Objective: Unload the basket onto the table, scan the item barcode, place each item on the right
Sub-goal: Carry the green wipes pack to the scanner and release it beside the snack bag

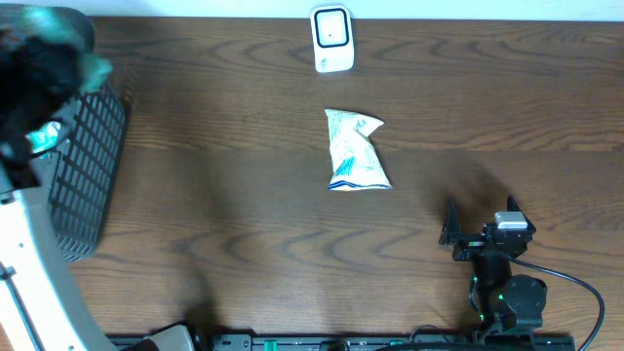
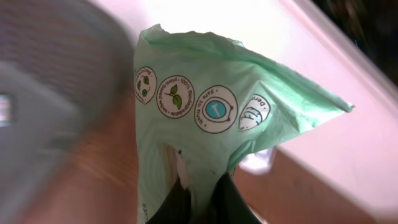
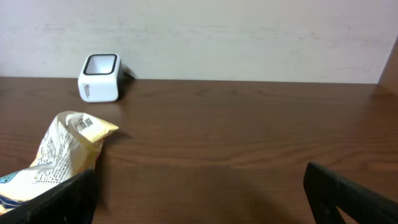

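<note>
My left gripper (image 2: 200, 202) is shut on the bottom of a pale green pouch (image 2: 211, 118) printed with round eco logos, and holds it upright in the air. No barcode shows on that side. In the overhead view the left arm (image 1: 39, 68) is a dark blur at the far left, above the basket. The white scanner (image 1: 331, 39) stands at the table's far edge, its window (image 3: 99, 63) facing up and forward. My right gripper (image 1: 480, 213) rests open near the front right, with nothing between its fingers (image 3: 348, 196).
A white crinkled snack bag (image 1: 356, 151) lies mid-table, and a barcode (image 3: 84, 124) shows on its top corner. A black mesh basket (image 1: 88, 166) stands at the left edge. A pale wall (image 3: 249, 37) runs behind the scanner.
</note>
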You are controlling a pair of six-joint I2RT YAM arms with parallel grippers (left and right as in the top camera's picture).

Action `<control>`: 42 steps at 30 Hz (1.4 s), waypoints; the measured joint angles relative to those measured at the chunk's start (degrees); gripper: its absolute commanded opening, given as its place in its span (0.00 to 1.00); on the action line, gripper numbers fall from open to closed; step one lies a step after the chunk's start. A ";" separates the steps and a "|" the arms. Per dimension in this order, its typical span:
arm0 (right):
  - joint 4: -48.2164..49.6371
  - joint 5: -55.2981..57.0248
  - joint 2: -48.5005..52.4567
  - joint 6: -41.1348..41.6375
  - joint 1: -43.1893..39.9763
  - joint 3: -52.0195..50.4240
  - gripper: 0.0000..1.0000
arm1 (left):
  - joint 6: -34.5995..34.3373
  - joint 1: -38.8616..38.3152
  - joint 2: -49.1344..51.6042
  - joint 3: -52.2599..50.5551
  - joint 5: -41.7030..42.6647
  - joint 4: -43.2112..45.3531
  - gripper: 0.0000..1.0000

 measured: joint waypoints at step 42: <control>0.00 0.00 0.00 0.00 0.00 0.00 0.99 | 5.07 -41.33 40.15 0.00 -7.19 -6.64 0.64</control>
